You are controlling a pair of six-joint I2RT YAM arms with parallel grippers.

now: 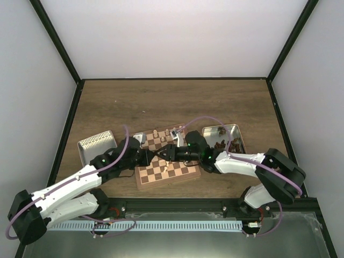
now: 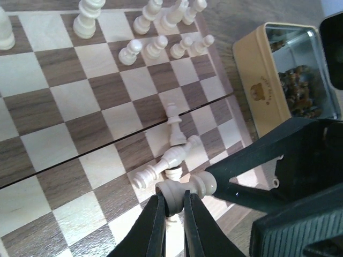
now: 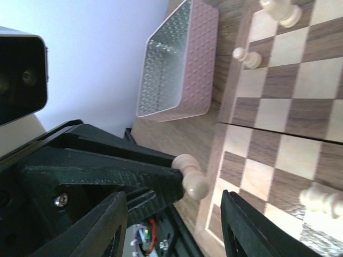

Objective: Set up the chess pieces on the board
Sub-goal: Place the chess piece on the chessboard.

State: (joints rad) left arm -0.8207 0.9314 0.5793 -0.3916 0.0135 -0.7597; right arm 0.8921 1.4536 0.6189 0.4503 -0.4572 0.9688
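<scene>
Low at the near edge, the left arm [image 1: 64,191] and right arm [image 1: 252,161] reach in and meet over the board [image 1: 156,174], which lies near the middle of the table [image 1: 172,102]. At far left a silver tin [image 1: 95,144] sits near the board's left side. The left gripper [image 2: 172,208] is clamped on a pale piece [image 2: 171,191], holding it above the board's near half. Just beyond it, a few tipped pieces [image 2: 170,155] lie heaped on the squares. Standing pieces [image 2: 155,45] line the far rows. The right gripper [image 3: 172,209] faces the left one, jaws wide apart. Right of the board, a second tin [image 1: 220,127] holds dark pieces [image 2: 297,88].
</scene>
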